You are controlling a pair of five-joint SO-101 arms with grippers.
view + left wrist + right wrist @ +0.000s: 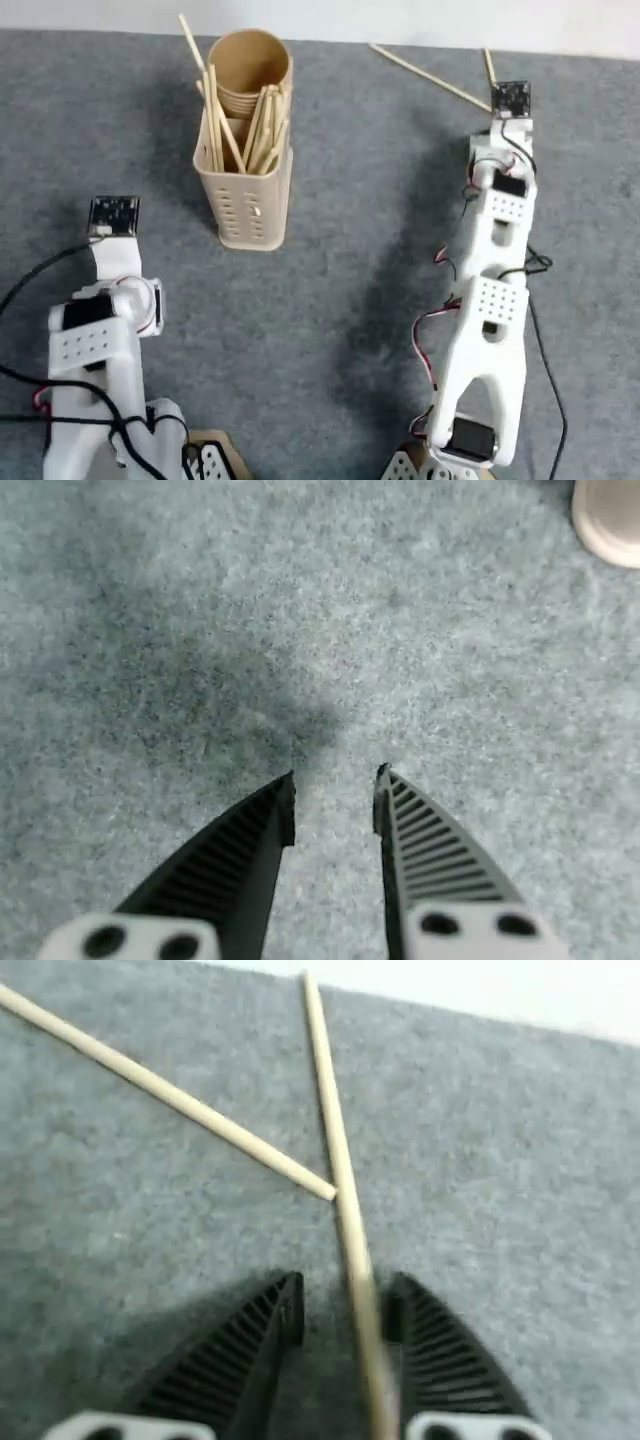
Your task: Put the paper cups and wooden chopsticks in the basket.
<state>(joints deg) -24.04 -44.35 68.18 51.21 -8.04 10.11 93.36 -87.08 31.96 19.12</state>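
Note:
A tan slotted basket [245, 205] stands upright at the back middle of the grey carpet, holding stacked paper cups [250, 65] and several wooden chopsticks [262, 125]. Two loose chopsticks lie at the back right, a long slanted one [430, 76] [170, 1095] and a second [489, 66] [330, 1120] meeting its end. My right gripper [345, 1305] is open just over the second chopstick, which runs between the fingers close to one of them. My left gripper [335, 790] hangs open over bare carpet left of the basket, with nothing between its fingers.
The basket's base [610, 520] shows at the corner of the left wrist view. The carpet's far edge meets a white strip [400, 15] just behind the loose chopsticks. The right arm [495, 300] stretches back along the right side. Open carpet lies between the arms.

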